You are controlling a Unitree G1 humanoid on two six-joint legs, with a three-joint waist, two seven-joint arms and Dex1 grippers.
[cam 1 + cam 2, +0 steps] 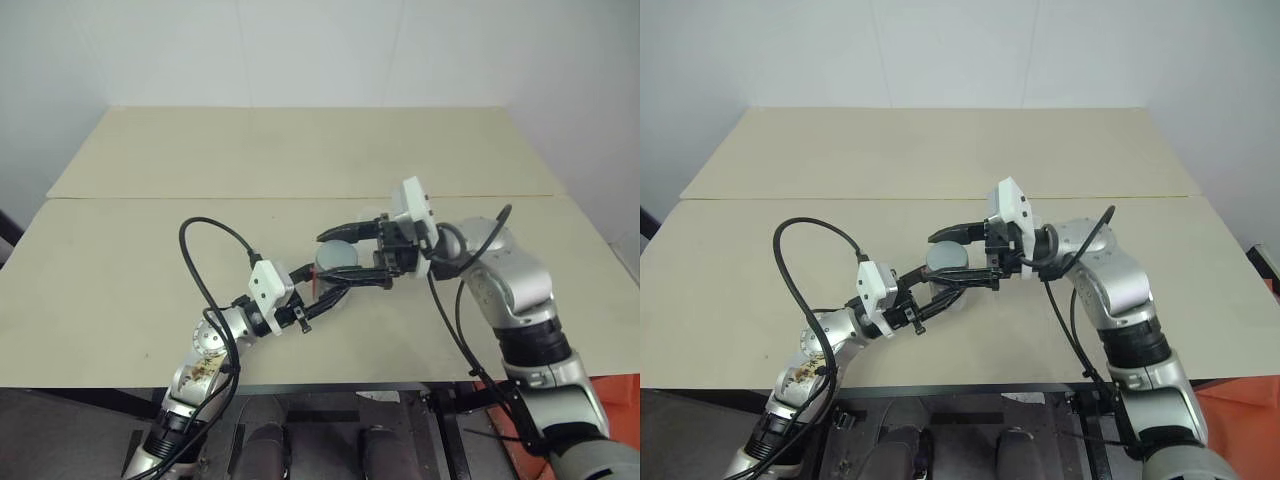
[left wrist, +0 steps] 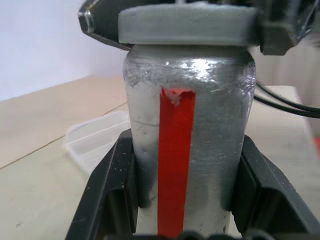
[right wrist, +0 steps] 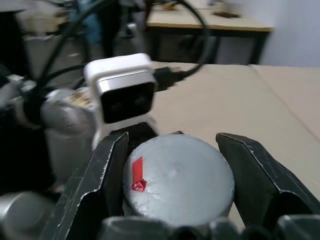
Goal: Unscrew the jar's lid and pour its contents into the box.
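The silver-grey jar (image 2: 210,150) with a red vertical stripe is held upright above the table, my left gripper (image 1: 335,284) shut on its body from below left. Black fingers (image 2: 112,195) press on both of its sides. The grey lid (image 3: 185,185) with a small red mark sits on top of the jar. My right gripper (image 1: 340,256) comes in from the right and is shut on the lid, one finger on each side of its rim. The clear plastic box (image 2: 95,137) lies on the table beyond the jar.
Two beige tabletops meet at a seam (image 1: 200,197) behind the arms. A black cable (image 1: 200,250) loops up from the left wrist, and another (image 1: 450,300) hangs by the right forearm. The table's front edge (image 1: 100,386) runs just below the arms.
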